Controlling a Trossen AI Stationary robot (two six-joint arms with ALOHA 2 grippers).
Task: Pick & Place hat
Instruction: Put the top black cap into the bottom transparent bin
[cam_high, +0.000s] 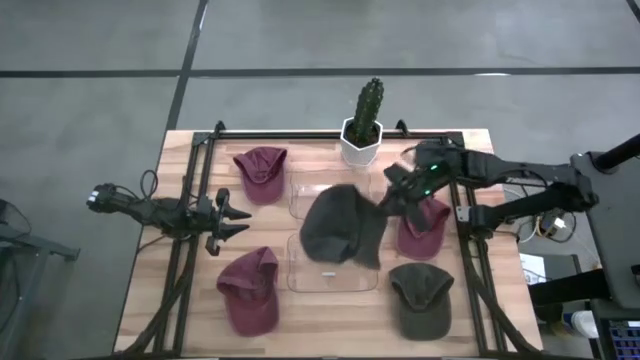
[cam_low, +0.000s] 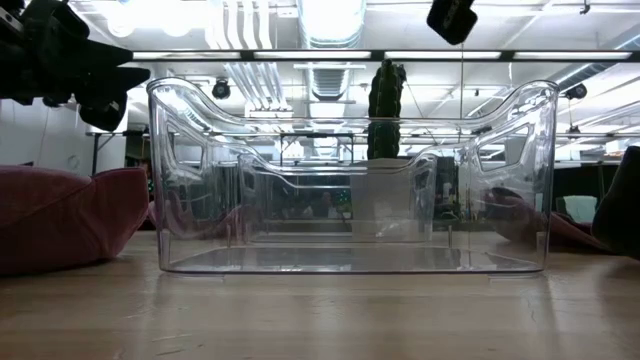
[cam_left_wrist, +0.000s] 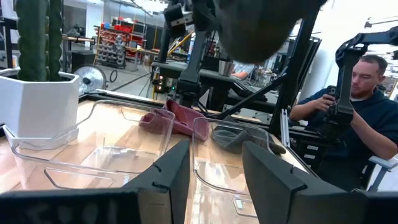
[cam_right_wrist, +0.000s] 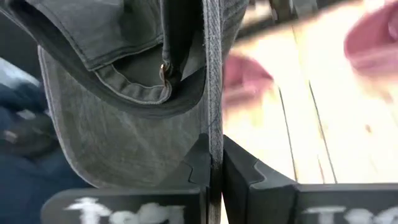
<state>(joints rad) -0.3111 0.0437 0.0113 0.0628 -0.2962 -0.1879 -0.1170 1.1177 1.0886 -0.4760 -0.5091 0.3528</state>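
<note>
Currently the dark grey hat (cam_high: 343, 228) hangs in the air over the middle of the surface (cam_high: 320, 315), gripped by the right end effector (cam_high: 392, 196), whose two fingers are clenched on an edge of the fabric; the right wrist view shows the cloth pinched flat between them (cam_right_wrist: 213, 163), with a small metal buckle on the hat's inner strap above. From above, the hat covers parts of both clear plastic bins (cam_high: 352, 280), which sit one behind the other at the centre; the parts that show hold nothing, and the low view looks straight through the near bin (cam_low: 352, 190) to the cactus and the lab beyond.

Around them lie other hats: a maroon one at ten o'clock (cam_high: 261, 171), a second maroon one at seven o'clock (cam_high: 249, 289), a third (cam_high: 423, 226) at three o'clock partly under the right arm, and an olive-grey one at five o'clock (cam_high: 421, 295). A cactus in a white pot (cam_high: 363, 125) stands at twelve o'clock by the far edge.

How much of the bins' floors lies under the raised hat cannot be seen from above.

Over at nine o'clock the left end effector (cam_high: 228, 216) hovers beside the bins with its fingers spread, released and holding nothing. A seated person (cam_left_wrist: 348, 118) shows beyond the surface in the left wrist view.
</note>
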